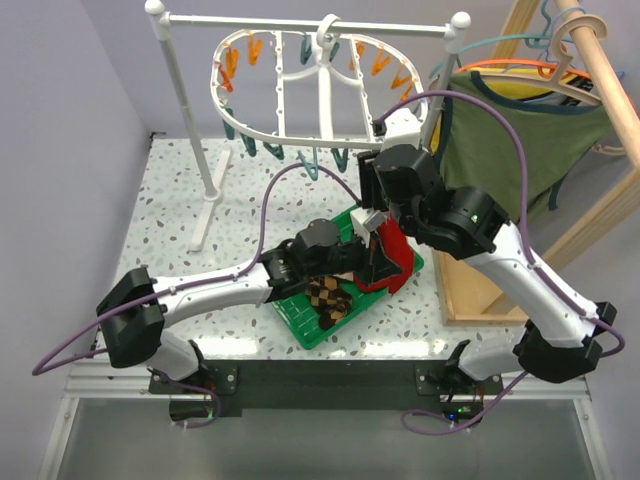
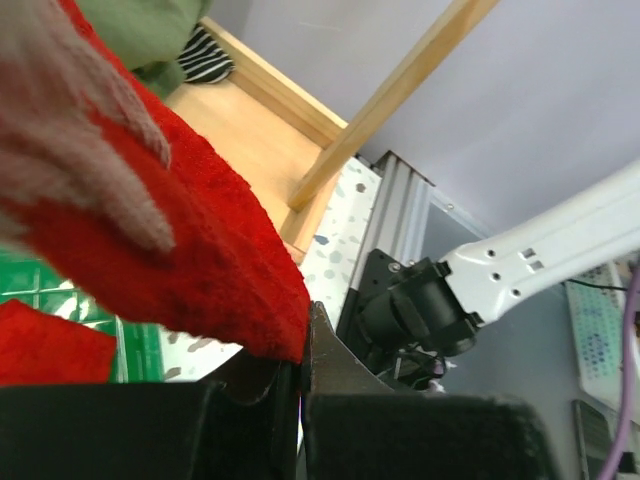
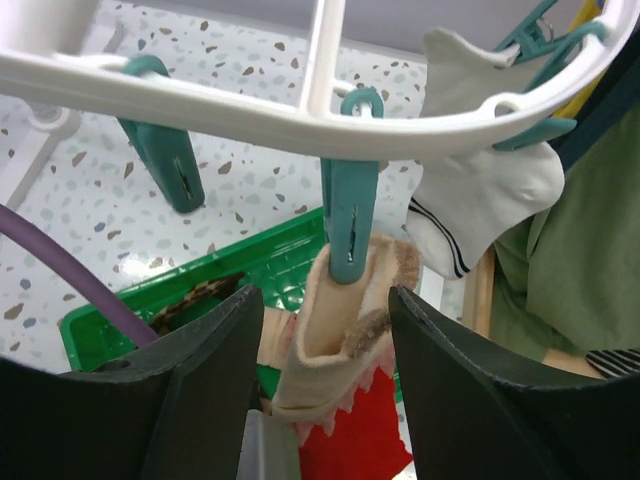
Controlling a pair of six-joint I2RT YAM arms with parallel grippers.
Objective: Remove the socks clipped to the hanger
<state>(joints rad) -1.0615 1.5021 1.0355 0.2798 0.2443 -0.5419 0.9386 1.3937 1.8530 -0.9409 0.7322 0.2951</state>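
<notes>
Centre frame, left gripper (image 2: 300, 375) closed on the red sock (image 2: 200, 250), apparently its lower edge, right gripper (image 3: 325, 300) open astride its tan cuff, pegged by a teal clothespin (image 3: 348, 215) to the hanger (image 3: 150, 95), white sock (image 3: 490, 200) clipped upper right, checkered socks (image 1: 328, 297) in green tray (image 1: 298, 318).

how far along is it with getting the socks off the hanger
Done: checkered socks lie in the green tray. In hand: the red sock hangs from a teal pin on the hanger; the left gripper is shut on its red part and the right gripper is open around its cuff. Left: that sock, then the white sock, also clipped.
</notes>
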